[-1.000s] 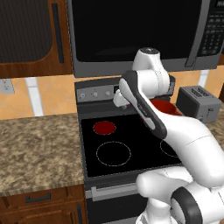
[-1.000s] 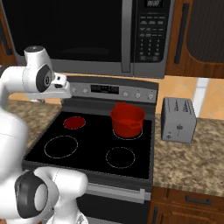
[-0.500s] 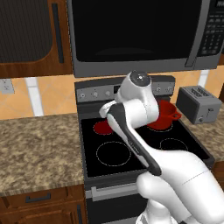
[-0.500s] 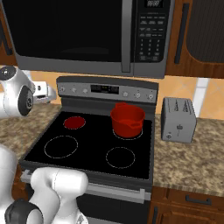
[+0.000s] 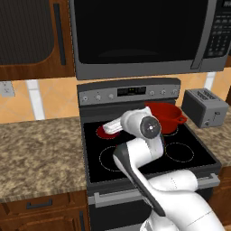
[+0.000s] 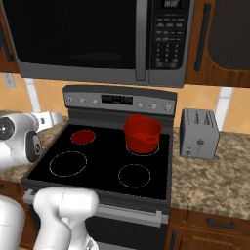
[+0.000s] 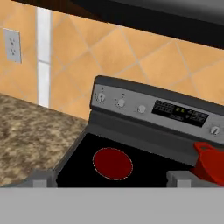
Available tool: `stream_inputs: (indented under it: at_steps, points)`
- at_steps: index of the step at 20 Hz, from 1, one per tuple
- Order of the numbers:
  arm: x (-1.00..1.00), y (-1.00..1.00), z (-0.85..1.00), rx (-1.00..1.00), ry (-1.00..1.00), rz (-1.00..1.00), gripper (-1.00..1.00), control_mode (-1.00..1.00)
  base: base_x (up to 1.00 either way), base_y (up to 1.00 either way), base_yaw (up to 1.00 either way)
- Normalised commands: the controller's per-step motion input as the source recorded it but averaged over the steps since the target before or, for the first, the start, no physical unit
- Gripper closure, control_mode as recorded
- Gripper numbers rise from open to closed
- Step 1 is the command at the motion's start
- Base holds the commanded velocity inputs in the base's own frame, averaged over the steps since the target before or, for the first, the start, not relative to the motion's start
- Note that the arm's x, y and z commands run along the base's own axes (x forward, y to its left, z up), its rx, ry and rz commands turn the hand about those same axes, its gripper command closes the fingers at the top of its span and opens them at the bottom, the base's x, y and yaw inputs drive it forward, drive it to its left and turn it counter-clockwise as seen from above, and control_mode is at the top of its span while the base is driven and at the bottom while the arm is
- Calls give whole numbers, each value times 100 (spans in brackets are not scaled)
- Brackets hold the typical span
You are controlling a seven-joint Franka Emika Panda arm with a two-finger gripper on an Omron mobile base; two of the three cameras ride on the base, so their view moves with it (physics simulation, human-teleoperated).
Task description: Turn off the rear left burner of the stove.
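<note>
The stove has a black glass top and a grey back panel with small knobs and a display. Its rear left burner glows as a solid red disc, also seen as the burner and, partly behind my hand, the burner. My gripper is open, its two fingertips wide apart with nothing between them. It points toward the left end of the back panel. The gripper hangs above the front left of the cooktop.
A red pot stands on the rear right burner. A grey toaster sits on the counter to the right. A black microwave hangs above the stove. Speckled counter lies left, with a wall outlet above it.
My arm has swung down and to the left, drawing the hand back from the back panel to above the cooktop's front left. The jaws stay open. Pot and toaster have not moved.
</note>
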Motion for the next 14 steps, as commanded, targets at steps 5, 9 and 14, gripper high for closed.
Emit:
stream_inputs:
  at_steps: [5,9,14]
  points:
    - [0,0,-31,9,-40,0,-100,-100,0,0,0]
    - [12,0,-4,3,-31,0,-100,-100,0,0,0]
    - [26,0,-1,-2,-14,0,-100,-100,0,0,0]
